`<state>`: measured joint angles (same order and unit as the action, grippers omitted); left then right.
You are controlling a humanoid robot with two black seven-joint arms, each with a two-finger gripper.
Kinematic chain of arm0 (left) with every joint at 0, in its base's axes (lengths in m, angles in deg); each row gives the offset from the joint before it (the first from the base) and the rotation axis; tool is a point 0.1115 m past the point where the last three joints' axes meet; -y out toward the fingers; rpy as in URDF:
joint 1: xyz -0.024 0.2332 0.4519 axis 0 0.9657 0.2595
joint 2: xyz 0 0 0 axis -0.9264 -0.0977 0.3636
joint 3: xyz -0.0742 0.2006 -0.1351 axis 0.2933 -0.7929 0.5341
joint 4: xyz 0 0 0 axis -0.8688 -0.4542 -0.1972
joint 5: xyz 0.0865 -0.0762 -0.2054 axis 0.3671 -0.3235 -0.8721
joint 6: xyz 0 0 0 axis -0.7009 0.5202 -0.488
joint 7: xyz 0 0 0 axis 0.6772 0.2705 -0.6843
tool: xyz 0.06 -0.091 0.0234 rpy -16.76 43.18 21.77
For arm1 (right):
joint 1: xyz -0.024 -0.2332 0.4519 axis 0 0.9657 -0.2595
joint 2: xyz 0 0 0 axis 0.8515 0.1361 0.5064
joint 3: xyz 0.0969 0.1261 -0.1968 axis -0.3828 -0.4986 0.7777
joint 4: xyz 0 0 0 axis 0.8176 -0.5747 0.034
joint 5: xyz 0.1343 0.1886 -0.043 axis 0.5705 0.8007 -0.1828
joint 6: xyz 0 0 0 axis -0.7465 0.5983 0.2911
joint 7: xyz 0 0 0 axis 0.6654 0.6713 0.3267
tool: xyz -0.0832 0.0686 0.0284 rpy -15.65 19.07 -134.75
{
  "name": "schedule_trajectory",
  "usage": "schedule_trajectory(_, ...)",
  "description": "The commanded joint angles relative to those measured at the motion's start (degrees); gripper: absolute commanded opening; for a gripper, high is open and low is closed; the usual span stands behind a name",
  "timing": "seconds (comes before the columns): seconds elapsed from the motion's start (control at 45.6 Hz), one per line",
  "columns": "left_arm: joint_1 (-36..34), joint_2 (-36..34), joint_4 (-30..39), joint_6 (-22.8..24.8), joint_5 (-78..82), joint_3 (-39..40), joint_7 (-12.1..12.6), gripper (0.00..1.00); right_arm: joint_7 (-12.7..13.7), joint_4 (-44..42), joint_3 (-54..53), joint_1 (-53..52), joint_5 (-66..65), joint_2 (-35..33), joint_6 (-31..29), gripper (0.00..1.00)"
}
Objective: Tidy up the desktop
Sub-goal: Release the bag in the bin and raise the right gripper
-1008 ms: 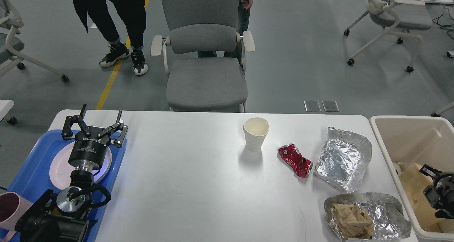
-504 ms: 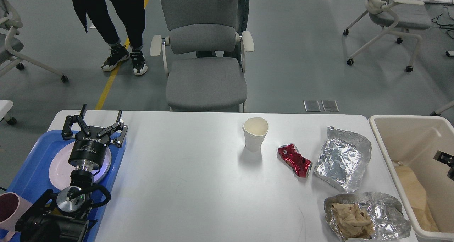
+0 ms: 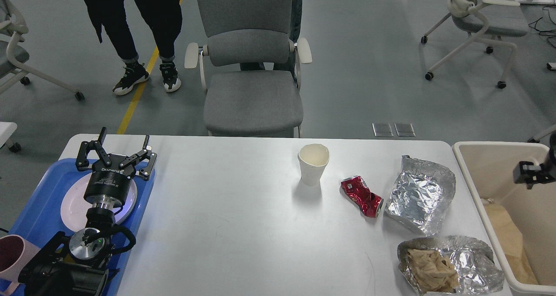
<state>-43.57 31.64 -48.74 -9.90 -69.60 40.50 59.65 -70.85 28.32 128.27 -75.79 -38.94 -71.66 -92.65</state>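
The white desktop (image 3: 234, 218) carries a white paper cup (image 3: 313, 163), a crushed red can (image 3: 361, 196), a crumpled foil sheet (image 3: 420, 194) and a second foil sheet holding brown paper (image 3: 447, 265). My left gripper (image 3: 124, 145) is open and empty above the white plate (image 3: 71, 207) on the blue tray (image 3: 39, 209). My right gripper (image 3: 527, 174) shows only partly at the right edge, above the beige bin (image 3: 471, 166); its fingers cannot be told apart.
A pink mug (image 3: 11, 254) stands at the tray's near left. Brown paper (image 3: 506, 235) lies in the bin. A grey office chair (image 3: 249, 70) stands behind the table, a person's legs (image 3: 130, 31) beside it. More chairs stand far right and far left.
My right gripper has risen from low inside the bin to above its far part. The brown paper stays in the bin. The person behind shifted feet. My left arm has not moved.
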Motion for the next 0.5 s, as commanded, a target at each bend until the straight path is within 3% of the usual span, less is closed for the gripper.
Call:
schedule_trajectory(0.0,0.0,0.0,0.0,0.0,0.0,0.0,0.0,0.96,-0.3,9.8,-0.2,-11.3,0.3,5.3,-8.3,1.00)
schedule_trajectory(0.175,0.1,0.0,0.0,0.0,0.0,0.1,0.0,0.96,-0.3,18.4,-0.9,-23.3,7.4,7.6,-13.2,1.00)
schedule_trajectory(0.329,0.1,0.0,0.0,0.0,0.0,0.1,0.0,0.96,-1.8,25.4,-1.3,-28.4,11.2,11.5,-11.9,1.00)
schedule_trajectory(0.394,0.1,0.0,0.0,0.0,0.0,0.1,0.0,0.96,-6.2,28.7,-1.7,-31.5,11.8,12.9,-10.1,1.00)
schedule_trajectory(0.482,0.1,0.0,0.0,0.0,0.0,0.0,0.0,0.96,-16.4,31.1,-1.3,-34.1,11.7,14.1,-6.2,1.00)
